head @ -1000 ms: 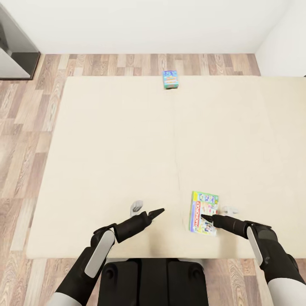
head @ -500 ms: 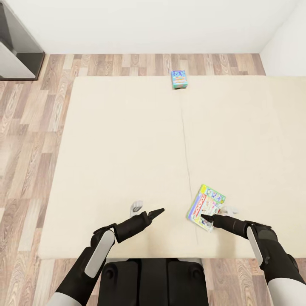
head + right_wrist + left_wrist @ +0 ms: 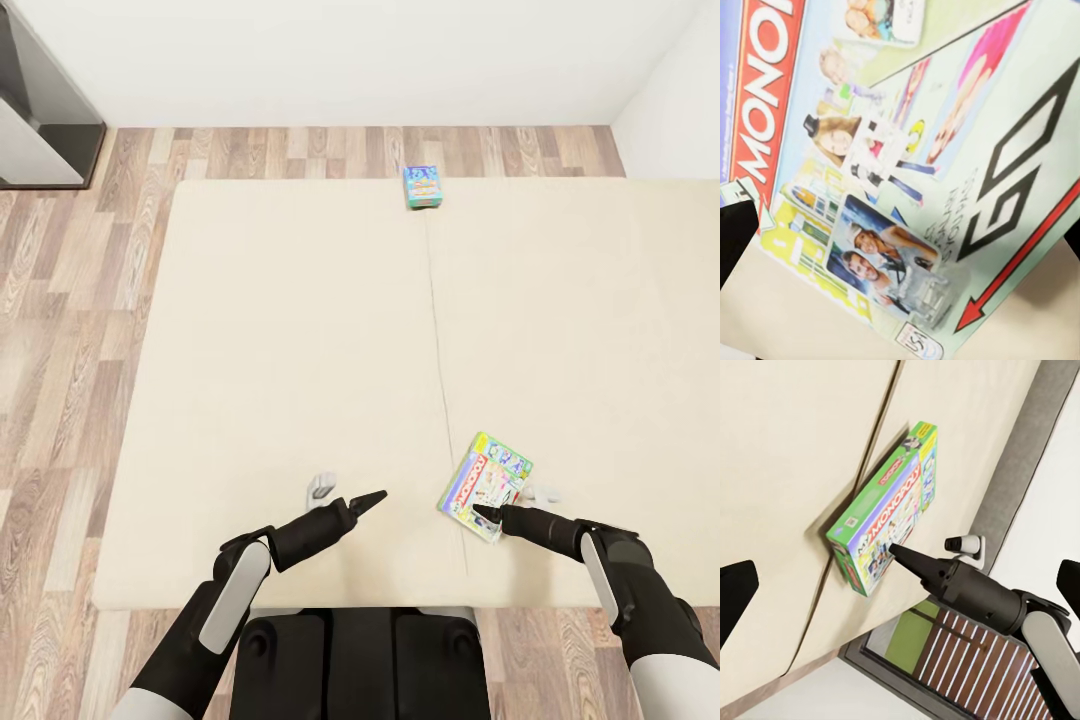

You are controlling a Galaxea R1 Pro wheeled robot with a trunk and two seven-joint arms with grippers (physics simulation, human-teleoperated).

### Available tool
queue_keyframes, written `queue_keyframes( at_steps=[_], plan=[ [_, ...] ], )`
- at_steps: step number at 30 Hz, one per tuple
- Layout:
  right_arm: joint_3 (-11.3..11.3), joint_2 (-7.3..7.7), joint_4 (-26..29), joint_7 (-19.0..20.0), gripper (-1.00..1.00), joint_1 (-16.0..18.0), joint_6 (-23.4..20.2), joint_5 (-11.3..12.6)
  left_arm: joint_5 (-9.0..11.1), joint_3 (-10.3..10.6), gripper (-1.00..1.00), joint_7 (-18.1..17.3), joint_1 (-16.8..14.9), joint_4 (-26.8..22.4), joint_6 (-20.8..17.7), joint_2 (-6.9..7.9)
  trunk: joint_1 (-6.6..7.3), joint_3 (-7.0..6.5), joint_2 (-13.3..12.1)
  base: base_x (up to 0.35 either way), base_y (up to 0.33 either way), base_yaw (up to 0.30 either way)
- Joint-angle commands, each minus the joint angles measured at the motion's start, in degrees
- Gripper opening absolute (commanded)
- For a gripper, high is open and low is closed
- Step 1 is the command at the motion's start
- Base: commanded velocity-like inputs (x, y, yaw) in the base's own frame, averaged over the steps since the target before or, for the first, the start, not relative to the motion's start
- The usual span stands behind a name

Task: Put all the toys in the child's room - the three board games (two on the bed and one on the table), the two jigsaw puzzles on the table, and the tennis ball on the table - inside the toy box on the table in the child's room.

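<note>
The green-white-red Monopoly board game [image 3: 487,485] lies tilted on the cream bed [image 3: 300,350] near its front edge, just right of the mattress seam. The tip of my right gripper [image 3: 482,514] rests at the box's near corner, also seen in the left wrist view [image 3: 896,551] against the box [image 3: 889,510]. In the right wrist view the box lid [image 3: 907,150] spreads between the dark fingertips [image 3: 735,232], which stand wide apart. My left gripper [image 3: 372,497] hovers over bare mattress with nothing in it, its fingertips [image 3: 733,600] far apart. A smaller blue board game [image 3: 422,186] sits at the bed's far edge.
Wood floor [image 3: 60,330] surrounds the bed on the left and far sides. A white wall [image 3: 350,60] closes the far side, with dark grey furniture [image 3: 40,120] at the far left. My base [image 3: 360,660] stands against the bed's near edge.
The whole view shifted sideways as the camera moved. The Monopoly box has turned from square with the seam to tilted, its near end now close to the seam. Both arms look unchanged.
</note>
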State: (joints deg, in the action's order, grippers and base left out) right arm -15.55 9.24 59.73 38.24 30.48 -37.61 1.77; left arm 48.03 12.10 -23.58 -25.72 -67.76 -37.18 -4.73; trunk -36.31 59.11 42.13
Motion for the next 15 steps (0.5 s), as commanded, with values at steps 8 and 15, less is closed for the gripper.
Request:
queue_keyframes(
  at_steps=[8, 15],
  plan=[
    [-0.1, -0.01, 0.04, 0.02, 1.0, 0.04, -0.4, 0.14, 0.31, -0.06, 1.0, 0.03, -0.01, 0.11, -0.36, -0.02, -0.02, 0.03, 0.04, 0.0, 0.003, 0.0],
    [-0.15, 0.07, 0.05, -1.09, 1.0, 0.52, -0.37, 0.03, 0.31, -0.06, 1.0, 0.03, -0.01, 0.15, -0.35, -0.02, -0.02, 0.03, 0.04, 0.0, 0.001, 0.0]
  ],
)
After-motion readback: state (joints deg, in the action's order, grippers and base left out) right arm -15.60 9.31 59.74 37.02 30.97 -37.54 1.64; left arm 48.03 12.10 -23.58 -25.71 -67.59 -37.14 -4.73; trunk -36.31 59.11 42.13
